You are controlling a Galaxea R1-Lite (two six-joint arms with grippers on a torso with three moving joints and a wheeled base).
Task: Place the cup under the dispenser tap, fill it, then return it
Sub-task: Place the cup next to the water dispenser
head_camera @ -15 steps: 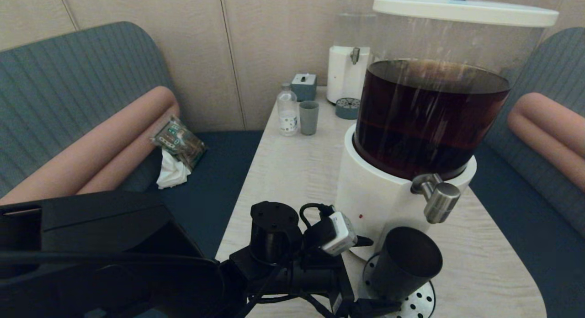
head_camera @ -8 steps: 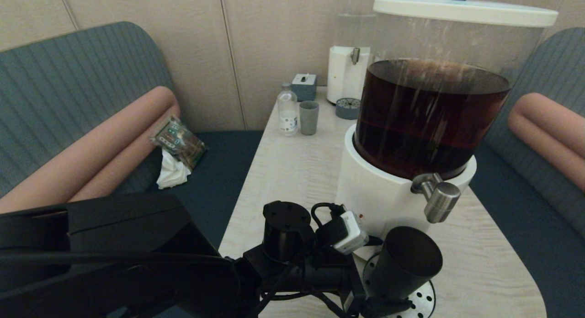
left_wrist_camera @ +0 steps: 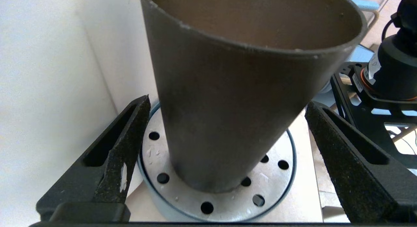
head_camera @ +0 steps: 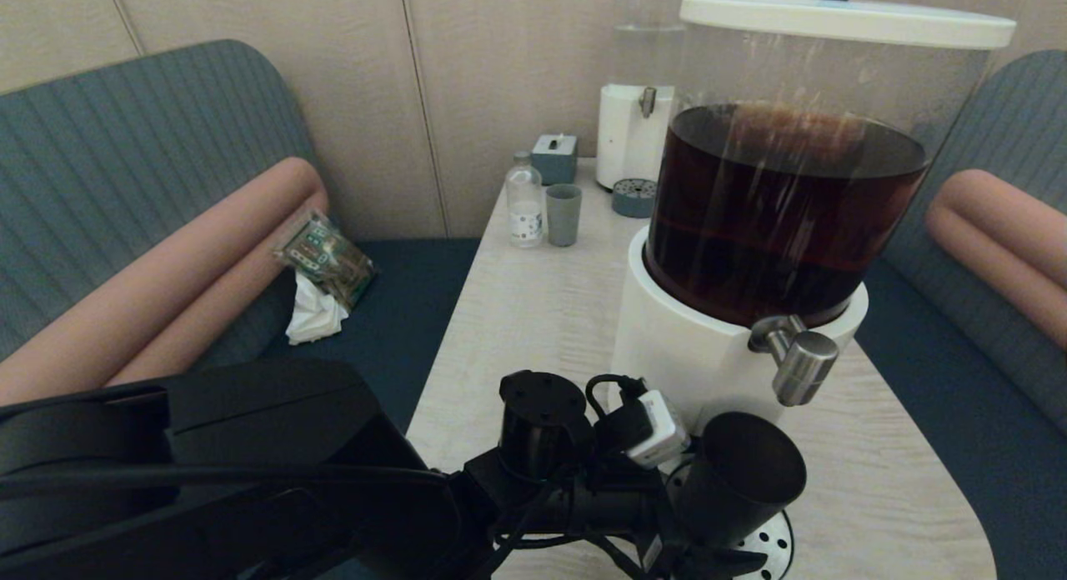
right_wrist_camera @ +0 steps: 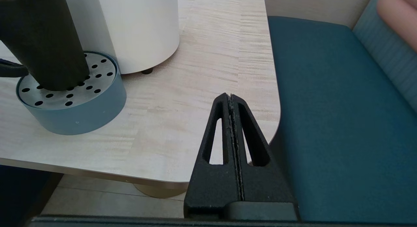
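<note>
Matte dark tapered cup [left_wrist_camera: 234, 99], empty

A pale wood-grain table [head_camera: 533, 313] with rounded corners runs up the middle of the head view toward a beige panelled wall [head_camera: 467, 88] split by thin vertical seams. On the left of the frame stands a booth bench with a ribbed grey-teal backrest [head_camera: 125, 138], a salmon-pink bolster [head_camera: 183, 263] and a dark blue seat [head_camera: 383, 313]. A matching bench [head_camera: 1000, 255] fills the right edge. In the right wrist view, light flooring [right_wrist_camera: 107, 196] shows beneath the table's edge, at lower left of the frame. The lighting is soft and even.
</note>
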